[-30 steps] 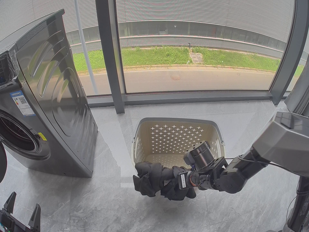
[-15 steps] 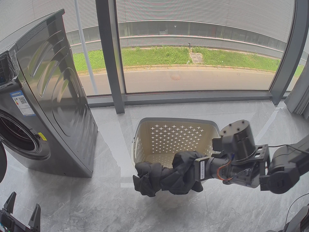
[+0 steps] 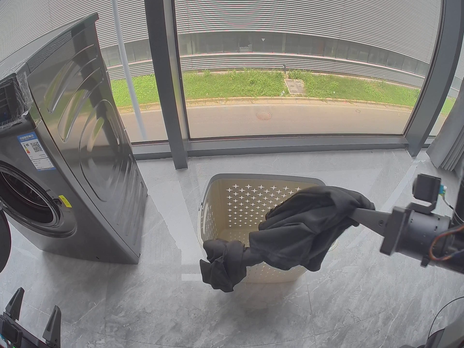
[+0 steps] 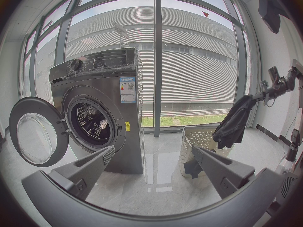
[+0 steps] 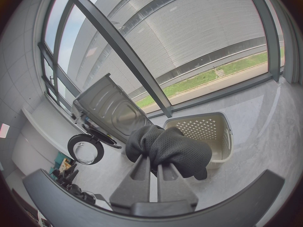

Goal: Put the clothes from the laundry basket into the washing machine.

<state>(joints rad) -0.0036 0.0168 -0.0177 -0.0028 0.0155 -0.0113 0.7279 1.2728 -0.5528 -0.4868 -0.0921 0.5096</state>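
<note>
Clothes [image 3: 304, 228] hang from the right gripper [image 5: 153, 166], pinched tight and held above the basket [image 3: 209, 209] so the tail (draped over its near rim) can clear; left gripper [image 4: 152, 149] sits wide apart, low by the washer [image 4: 104, 117]

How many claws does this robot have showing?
2. The left claw is open, low on the robot's left, facing the washing machine. The right claw is up beside the basket, shut on dark clothes.
</note>
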